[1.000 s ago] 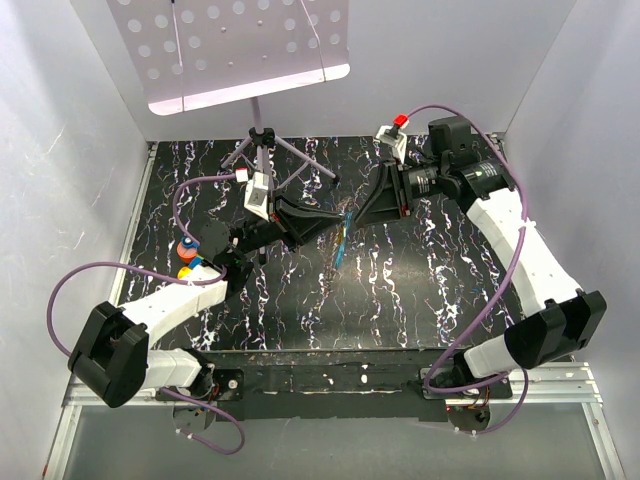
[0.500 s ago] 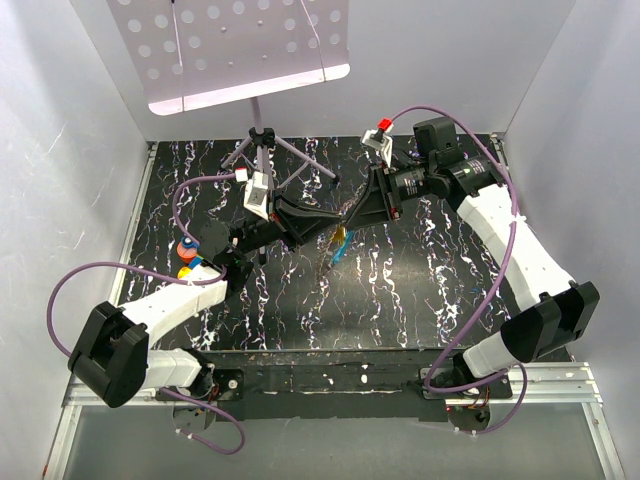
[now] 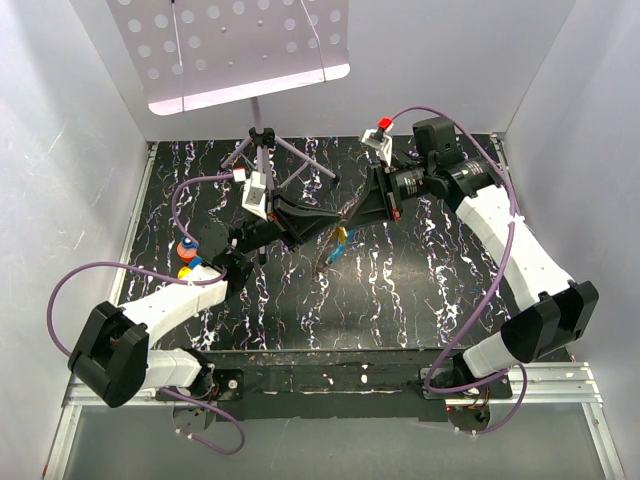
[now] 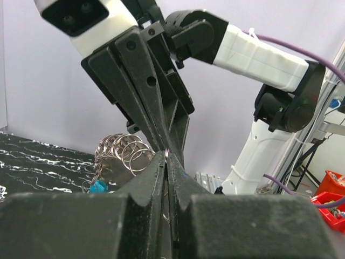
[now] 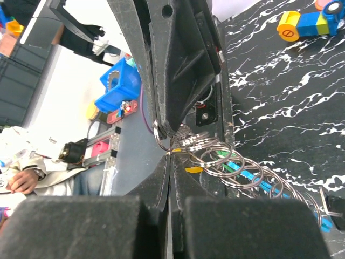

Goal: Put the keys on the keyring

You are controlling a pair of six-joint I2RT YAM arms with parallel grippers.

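My left gripper [image 3: 338,222] and right gripper [image 3: 350,221] meet tip to tip above the middle of the table. In the left wrist view my left gripper [image 4: 167,155] is shut on a thin wire of the keyring [image 4: 123,154], a chain of several silver rings. The right gripper [image 5: 171,153] is shut too, pinching a ring of the keyring [image 5: 232,162] where a sliver of yellow shows. The keys hang under the tips: the yellow key [image 3: 341,237] [image 5: 194,169] and the blue key [image 3: 332,255] [image 5: 259,178] [image 4: 98,187].
A music stand's tripod [image 3: 262,140] stands at the back of the black marbled table [image 3: 420,290], its perforated desk [image 3: 240,50] overhead. Coloured toy blocks [image 3: 185,258] [image 5: 307,24] lie by the left arm. White walls enclose both sides.
My right gripper moved left up to the left gripper's tips and then closed. The hanging keys swung slightly. The left gripper stayed shut and still.
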